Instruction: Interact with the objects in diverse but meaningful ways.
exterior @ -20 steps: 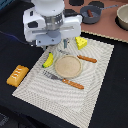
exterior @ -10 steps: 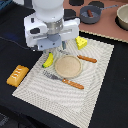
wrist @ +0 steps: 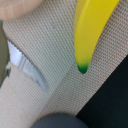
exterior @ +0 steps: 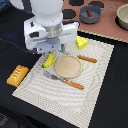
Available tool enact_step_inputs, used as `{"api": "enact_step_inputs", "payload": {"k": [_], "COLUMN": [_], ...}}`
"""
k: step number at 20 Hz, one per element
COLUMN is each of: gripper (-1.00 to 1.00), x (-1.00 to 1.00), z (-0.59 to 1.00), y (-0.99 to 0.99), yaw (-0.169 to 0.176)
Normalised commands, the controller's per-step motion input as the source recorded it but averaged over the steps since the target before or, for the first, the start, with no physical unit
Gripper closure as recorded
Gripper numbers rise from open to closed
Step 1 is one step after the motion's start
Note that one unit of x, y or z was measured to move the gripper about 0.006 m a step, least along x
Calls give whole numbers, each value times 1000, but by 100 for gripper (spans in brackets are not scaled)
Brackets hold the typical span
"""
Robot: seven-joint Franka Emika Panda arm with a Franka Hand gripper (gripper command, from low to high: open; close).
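We judge the open-ended play barely begun: the sausage already sits in the grey pot off the mat, while the cheese wedge, the bread slab and the banana all lie loose. Our arm hangs right over the banana, which rests on the woven mat just beside the tan plate. The pincer under the wrist housing is parted wide. The banana's green tip lies near the mat's edge, dark bench beyond. The knife lies close by; the mat's far stretch offers free room.
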Motion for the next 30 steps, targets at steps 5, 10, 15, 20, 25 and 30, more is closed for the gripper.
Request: {"api": "enact_step_inputs", "payload": {"k": [5,10,15,20,25,30], "gripper": [-100,-100,-100,-100,-100,-100], "x": [-440,-398,-307,-185,-16,-11], "z": [-190,-194,-163,-188,-202,-213], "y": [-2,34,209,214,182,77], "yaw": [22,44,71,74,53,33]}}
